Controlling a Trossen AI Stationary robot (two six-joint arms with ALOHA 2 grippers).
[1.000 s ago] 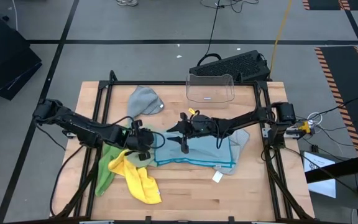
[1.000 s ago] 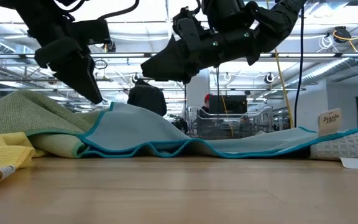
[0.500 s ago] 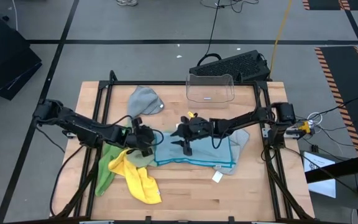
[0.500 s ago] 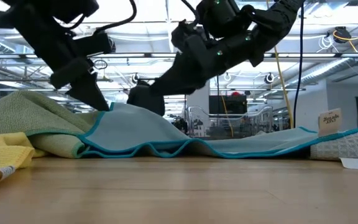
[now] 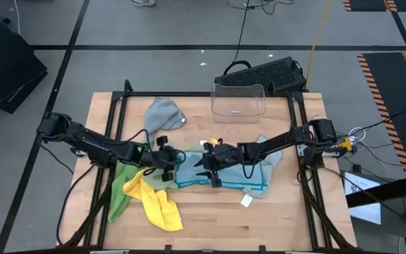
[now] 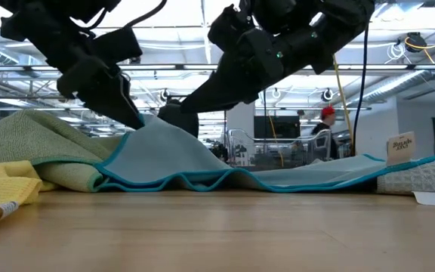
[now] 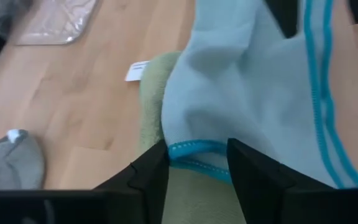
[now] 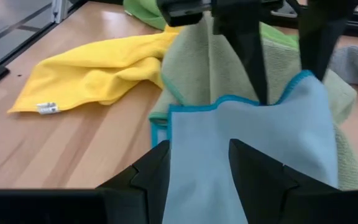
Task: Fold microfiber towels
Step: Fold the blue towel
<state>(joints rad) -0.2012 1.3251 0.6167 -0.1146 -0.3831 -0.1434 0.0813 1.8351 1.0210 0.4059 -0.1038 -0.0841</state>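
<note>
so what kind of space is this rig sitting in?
Likely a robotics lab or industrial workshop: the wooden table stands on a grey concrete floor with orange-black hazard tape, and the low view shows open ceiling strip lights over a large hall.

No wording can be made out with any certainty: the small paper tag (image 6: 402, 147) standing up at the light blue towel (image 6: 308, 179)'s near edge in the low view carries dark print (perhaps a brand name), but its letters stay unreadable.
</note>
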